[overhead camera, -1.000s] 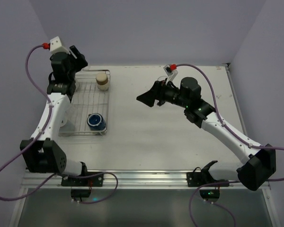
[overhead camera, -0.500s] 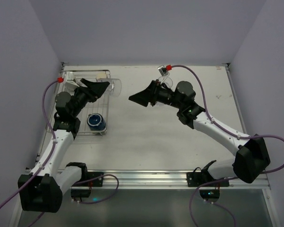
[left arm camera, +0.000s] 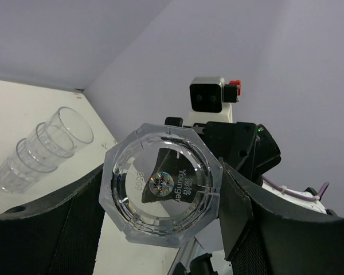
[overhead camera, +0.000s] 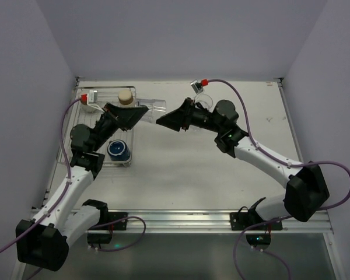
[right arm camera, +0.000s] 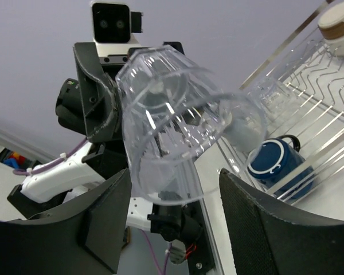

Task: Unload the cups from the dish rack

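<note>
Left gripper (overhead camera: 141, 111) grips a clear tumbler (overhead camera: 156, 105) sideways over the table (overhead camera: 221, 175), just right of the rack (overhead camera: 119, 164).
From above, the left arm hides much of the rack's left side, and the right arm mostly hides a stack (left arm camera: 43, 150) of tumblers standing upright on the table. Bare table spreads wide near and right of both arms. Right gripper (overhead camera: 163, 119) is spread wide around the tumbler's rim; contact is unclear. Mug (overhead camera: 118, 150) sits at the rack's near end, tan cup (overhead camera: 125, 96) at the far end. The tumbler's base reads "Younger"; the digits are unclear.
</note>
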### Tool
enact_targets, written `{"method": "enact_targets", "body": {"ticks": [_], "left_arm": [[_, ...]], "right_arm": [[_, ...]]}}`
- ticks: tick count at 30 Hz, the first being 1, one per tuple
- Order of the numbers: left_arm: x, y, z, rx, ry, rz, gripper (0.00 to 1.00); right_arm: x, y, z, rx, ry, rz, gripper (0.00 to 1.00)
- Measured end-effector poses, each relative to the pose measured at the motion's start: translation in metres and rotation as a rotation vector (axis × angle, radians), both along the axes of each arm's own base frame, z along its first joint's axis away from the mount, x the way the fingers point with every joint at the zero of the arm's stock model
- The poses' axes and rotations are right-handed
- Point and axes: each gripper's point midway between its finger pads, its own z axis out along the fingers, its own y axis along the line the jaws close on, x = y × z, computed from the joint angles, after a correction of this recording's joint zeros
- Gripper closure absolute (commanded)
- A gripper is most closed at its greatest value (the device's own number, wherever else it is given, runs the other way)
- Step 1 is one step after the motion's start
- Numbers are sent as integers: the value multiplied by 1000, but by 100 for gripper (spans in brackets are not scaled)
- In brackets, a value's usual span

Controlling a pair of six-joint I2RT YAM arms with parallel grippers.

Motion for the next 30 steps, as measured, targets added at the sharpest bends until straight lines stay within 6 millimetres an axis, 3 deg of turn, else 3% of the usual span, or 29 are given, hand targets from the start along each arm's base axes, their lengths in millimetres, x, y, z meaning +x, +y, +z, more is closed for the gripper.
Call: {"method": "enact_targets", "body": {"ticks": [6, 9, 12, 13, 15, 16, 17, 19, 23, 30], "left_arm": [[-4, -15, -10, -5, 26, -54, 78], [-5, -22, -18, -1, 46, -75, 75], [-3, -22, -22, -10, 60, -66, 60], [-3, -22, -22, -20, 70, -66, 43], [-4, -22, -21, -30, 74, -67, 27], [-5, -23, -21, -27, 75, -68, 13], [-5, -22, -22, -8, 65, -60, 9], [-3, -21, -31, 51, 70, -35, 4], [9, -11, -39, 209, 86, 72, 1], [16, 35, -46, 476, 93, 324, 1]], "right_arm": [[-2, 9, 6, 13, -23, 37, 50], [-7, 13, 5, 19, -27, 65, 71], [-9, 14, 7, 28, -29, 74, 97], [-10, 14, 10, 38, -35, 80, 100], [-12, 12, 15, 46, -54, 75, 100], [-12, 11, 14, 40, -57, 72, 100], [-12, 11, 13, 29, -59, 65, 100], [-11, 8, 6, -15, -59, 37, 100], [-1, 0, -30, -175, -17, -35, 100], [15, -17, -91, -520, 55, -123, 100]]}}
